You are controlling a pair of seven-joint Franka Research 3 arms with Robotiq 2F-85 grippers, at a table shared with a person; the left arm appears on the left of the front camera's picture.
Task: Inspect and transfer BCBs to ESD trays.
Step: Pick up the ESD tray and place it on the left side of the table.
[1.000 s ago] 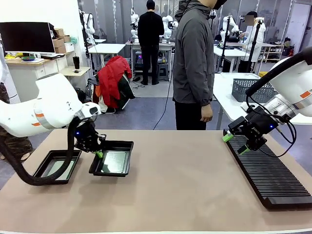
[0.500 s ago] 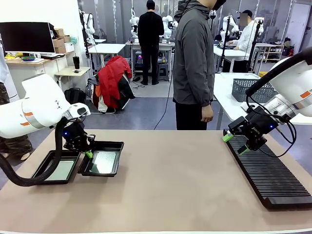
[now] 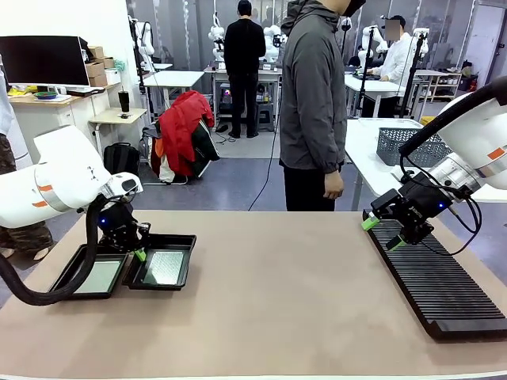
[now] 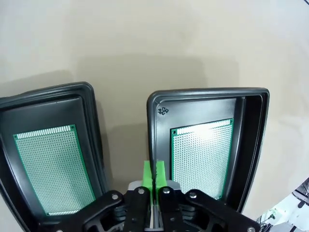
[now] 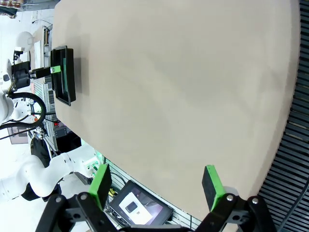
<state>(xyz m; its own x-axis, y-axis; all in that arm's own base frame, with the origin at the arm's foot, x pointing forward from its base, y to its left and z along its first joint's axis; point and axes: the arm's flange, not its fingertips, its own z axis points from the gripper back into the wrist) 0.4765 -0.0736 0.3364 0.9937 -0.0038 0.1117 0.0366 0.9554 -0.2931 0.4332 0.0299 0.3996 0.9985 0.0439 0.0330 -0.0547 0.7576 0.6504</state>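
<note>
Two black ESD trays are side by side at the table's left: the left tray (image 3: 65, 273) (image 4: 48, 93) lying on the table and the right tray (image 3: 181, 239) (image 4: 207, 92) held just above the table. In each lies a green perforated BCB, one in the left tray (image 3: 99, 277) (image 4: 53, 169) and one in the right (image 3: 165, 267) (image 4: 200, 157). My left gripper (image 3: 139, 254) (image 4: 154, 175) is shut on the right tray's rim, on the side facing the left tray. Over the far end of the rack, my right gripper (image 3: 379, 233) (image 5: 155, 181) stands open with nothing between its fingers.
A long black ribbed rack (image 3: 440, 289) (image 5: 289, 159) lies along the table's right side. A person in a grey jacket (image 3: 313, 103) stands at the far edge, hands down. The brown tabletop (image 3: 285, 301) between trays and rack is bare.
My left gripper has carried the right tray to the left, up beside the left tray. The right arm has not moved.
</note>
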